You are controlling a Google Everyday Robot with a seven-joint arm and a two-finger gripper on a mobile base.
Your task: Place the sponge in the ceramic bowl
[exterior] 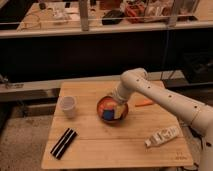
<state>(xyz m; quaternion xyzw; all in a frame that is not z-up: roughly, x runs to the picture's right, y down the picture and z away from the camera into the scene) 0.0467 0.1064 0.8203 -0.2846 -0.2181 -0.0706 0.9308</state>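
The ceramic bowl (104, 106), reddish-brown outside and orange-red inside, sits near the middle of the wooden table (115, 142). The sponge (113, 112), yellow with a blue part, lies inside the bowl toward its front right. My gripper (116, 99) reaches down from the white arm over the bowl's back rim, right above the sponge. The arm's wrist hides the far right of the bowl.
A white translucent cup (68, 106) stands left of the bowl. A flat black item (64, 142) lies at the front left. A white tube-like bottle (163, 135) lies at the front right, and a flat orange item (144, 103) rests behind the arm.
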